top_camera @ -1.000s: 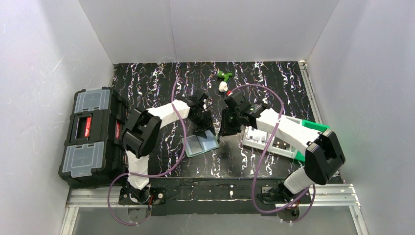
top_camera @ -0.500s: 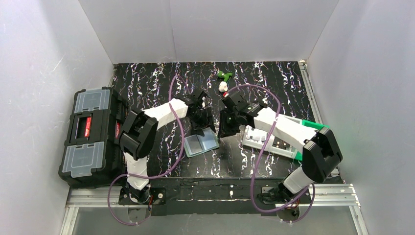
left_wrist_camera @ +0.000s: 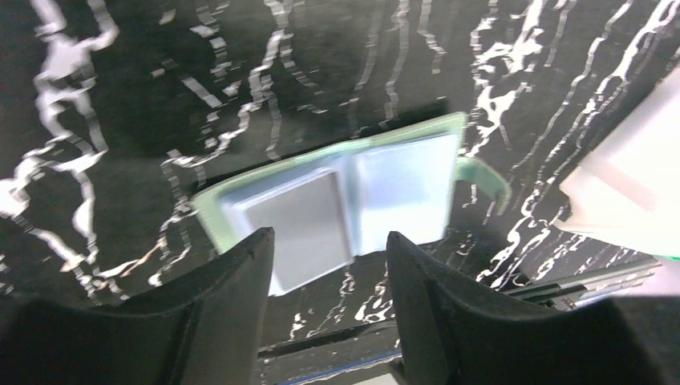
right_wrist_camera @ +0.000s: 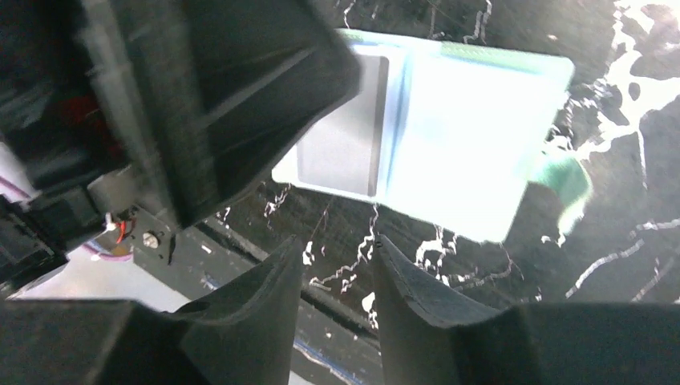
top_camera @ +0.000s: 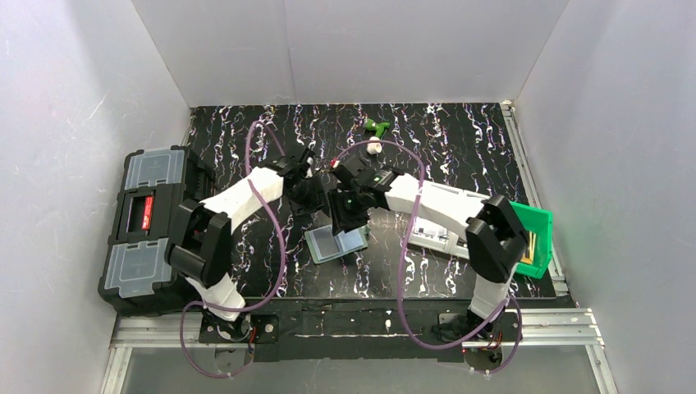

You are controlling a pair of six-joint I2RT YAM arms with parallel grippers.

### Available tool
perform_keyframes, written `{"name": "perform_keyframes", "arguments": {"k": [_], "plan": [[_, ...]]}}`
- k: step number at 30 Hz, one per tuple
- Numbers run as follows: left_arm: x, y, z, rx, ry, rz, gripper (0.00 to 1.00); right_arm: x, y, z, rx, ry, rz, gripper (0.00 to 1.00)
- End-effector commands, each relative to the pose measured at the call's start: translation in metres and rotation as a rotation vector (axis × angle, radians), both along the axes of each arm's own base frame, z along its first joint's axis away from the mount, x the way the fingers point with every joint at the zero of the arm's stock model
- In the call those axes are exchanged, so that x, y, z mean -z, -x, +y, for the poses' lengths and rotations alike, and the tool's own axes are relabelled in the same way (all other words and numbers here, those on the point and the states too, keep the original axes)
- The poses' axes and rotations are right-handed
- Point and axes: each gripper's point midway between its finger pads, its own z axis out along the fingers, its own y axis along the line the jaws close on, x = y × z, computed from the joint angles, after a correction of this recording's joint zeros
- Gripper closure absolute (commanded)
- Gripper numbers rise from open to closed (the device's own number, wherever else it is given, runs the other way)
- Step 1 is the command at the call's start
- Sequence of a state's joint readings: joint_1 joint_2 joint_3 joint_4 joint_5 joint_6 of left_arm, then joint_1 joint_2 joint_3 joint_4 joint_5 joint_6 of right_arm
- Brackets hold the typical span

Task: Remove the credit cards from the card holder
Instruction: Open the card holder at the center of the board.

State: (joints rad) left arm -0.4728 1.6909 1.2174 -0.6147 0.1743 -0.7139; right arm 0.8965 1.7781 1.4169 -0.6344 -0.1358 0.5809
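The card holder (top_camera: 336, 242) lies open on the tabletop (top_camera: 460, 139) near centre, a grey credit card (left_wrist_camera: 309, 228) in its left pocket, print unreadable. Both arms have swung left over it since a second ago. The left end effector (left_wrist_camera: 329, 265) is parted and the right end effector (right_wrist_camera: 335, 265) narrowly parted, both empty.

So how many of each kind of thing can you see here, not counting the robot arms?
Black toolbox: 1
Green bin: 1
White tray: 1
Open card holder: 1
Small green thing: 1
Small white thing: 1
Total: 6
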Motion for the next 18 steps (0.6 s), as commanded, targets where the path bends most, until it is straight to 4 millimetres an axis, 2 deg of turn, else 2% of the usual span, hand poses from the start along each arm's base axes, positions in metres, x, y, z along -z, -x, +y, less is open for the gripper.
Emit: {"name": "perform_keyframes", "arguments": {"k": [1, 6, 9, 18], "plan": [[-0.006, 0.023, 0.042, -0.062, -0.064, -0.003, 0.51, 0.020, 0.001, 0.014, -0.079, 0.068, -0.003, 0.52], [0.002, 0.040, 0.072, -0.127, -0.053, 0.022, 0.56, 0.041, 0.000, 0.020, -0.101, 0.164, -0.005, 0.42], [0.006, 0.048, 0.082, -0.148, -0.041, 0.032, 0.58, 0.050, 0.000, 0.022, -0.107, 0.215, -0.013, 0.37], [0.012, 0.055, 0.085, -0.149, -0.021, 0.052, 0.60, 0.056, -0.001, 0.030, -0.115, 0.258, -0.040, 0.29]]}}
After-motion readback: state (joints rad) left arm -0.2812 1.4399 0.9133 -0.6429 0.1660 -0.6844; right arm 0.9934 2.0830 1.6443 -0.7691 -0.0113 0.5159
